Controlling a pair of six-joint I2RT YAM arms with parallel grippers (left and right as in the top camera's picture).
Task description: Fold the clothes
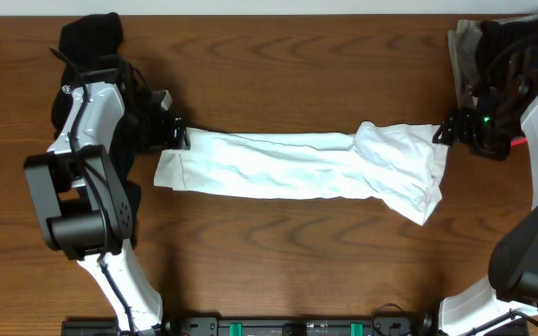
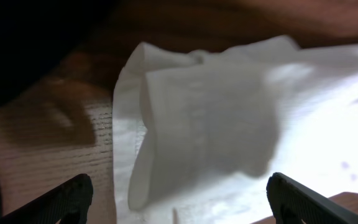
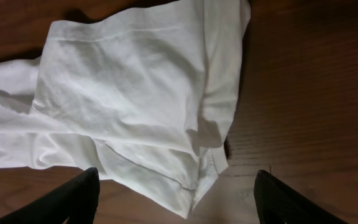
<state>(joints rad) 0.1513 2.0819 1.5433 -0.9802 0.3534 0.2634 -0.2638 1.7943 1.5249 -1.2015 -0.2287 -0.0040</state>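
Note:
The white T-shirt [image 1: 297,166] lies on the wooden table as a long narrow band running left to right, with a bunched, doubled-over part at its right end. No print shows. My left gripper [image 1: 177,133] is open just above the shirt's left end [image 2: 229,118], touching nothing. My right gripper [image 1: 444,131] is open well above the shirt's right end [image 3: 135,93], also holding nothing. In both wrist views the jaw tips stand wide apart with cloth between and below them.
A black garment [image 1: 92,42] lies at the back left, behind my left arm. A pile of folded grey and dark garments [image 1: 493,47] sits at the back right corner. Bare wood [image 1: 278,252] lies in front of the shirt.

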